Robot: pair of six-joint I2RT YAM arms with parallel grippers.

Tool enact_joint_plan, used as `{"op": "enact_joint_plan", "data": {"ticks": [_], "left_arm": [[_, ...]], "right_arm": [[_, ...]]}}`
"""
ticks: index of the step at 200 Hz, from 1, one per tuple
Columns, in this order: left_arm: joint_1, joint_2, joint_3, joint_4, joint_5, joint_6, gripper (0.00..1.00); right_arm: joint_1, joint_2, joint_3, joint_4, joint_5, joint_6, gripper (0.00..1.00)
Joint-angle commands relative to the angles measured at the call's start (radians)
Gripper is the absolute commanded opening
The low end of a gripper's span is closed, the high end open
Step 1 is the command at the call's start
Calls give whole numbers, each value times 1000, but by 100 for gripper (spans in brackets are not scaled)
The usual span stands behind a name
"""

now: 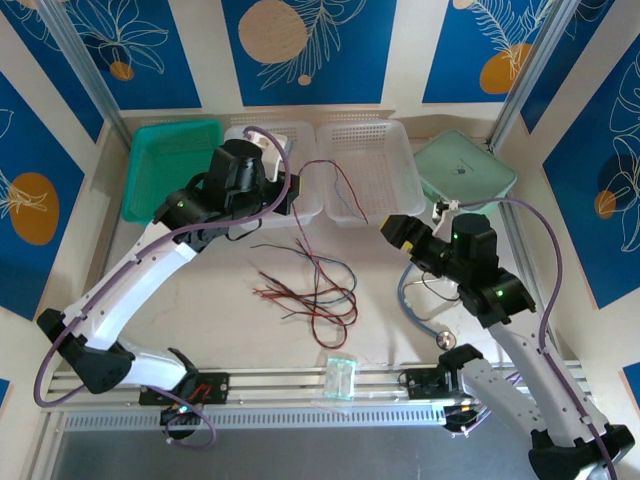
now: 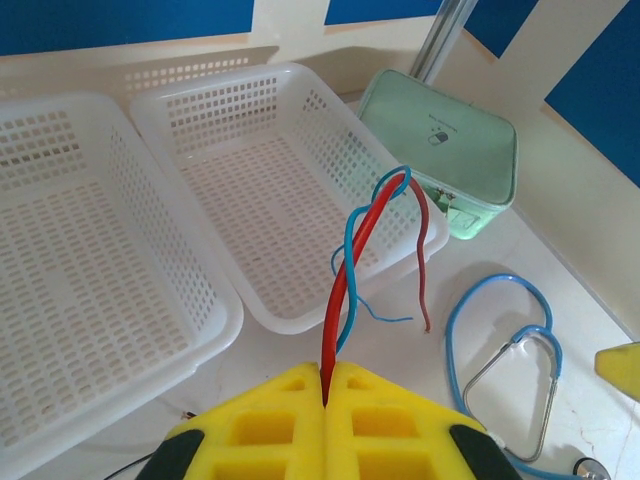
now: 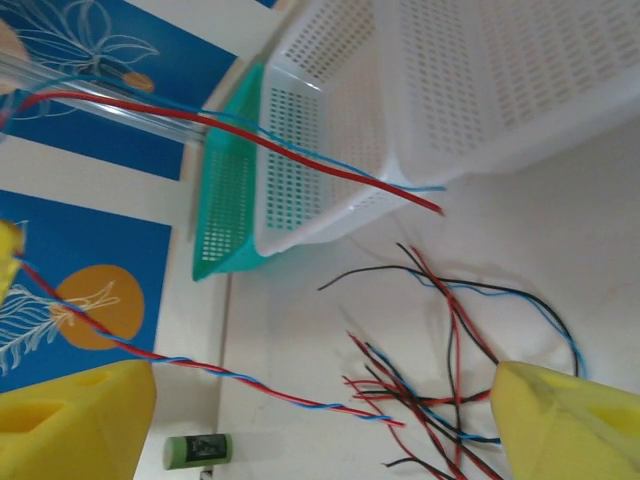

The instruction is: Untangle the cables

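While the loose heap of red, black and blue cables (image 1: 312, 288) lies on the tabletop (image 1: 220, 300) between the two arms, one red-and-blue pair (image 2: 345, 270) is lifted clear of it. It is pinched at the seam of the left gripper (image 2: 327, 385), whose yellow jaws are pressed fully together on it. The pair's free ends are seen dangling before the white perforated basket (image 2: 250, 190) beside the mint-green case (image 2: 450, 140). The right gripper (image 3: 325, 385) is turned toward the held pair's free ends with its jaws spread wide, and nothing is gripped between them

The step in hand is judged to be the reaching of the right gripper to the free ends of the held pair. It is best done slowly and away from the heap, so that crossings are slipped apart rather than tightened. The wide jaws are best closed on the held pair near its free ends, never on a bunch

Whether the twisted strand (image 3: 250, 385) passing one right finger is touched by it cannot be told. How the held pair runs behind the left fingers is hidden. A small green cylinder (image 3: 197, 450) is too blurred to be named
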Motion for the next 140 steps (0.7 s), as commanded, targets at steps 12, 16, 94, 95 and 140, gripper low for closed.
{"op": "enact_joint_plan", "data": {"ticks": [12, 16, 94, 95, 140], "left_arm": [[-7, -20, 28, -18, 15, 9, 0], [-7, -21, 27, -18, 16, 7, 0], [-7, -77, -96, 103, 6, 51, 0], [-7, -77, -97, 103, 6, 52, 0], [-7, -73, -140, 129, 26, 47, 0]], "right_arm": [[4, 62, 121, -41, 23, -172, 79], [5, 78, 144, -82, 49, -187, 78], [101, 150, 10, 181, 48, 660, 82], [106, 148, 11, 177, 57, 661, 82], [289, 124, -52, 220, 343, 970, 83]]}}
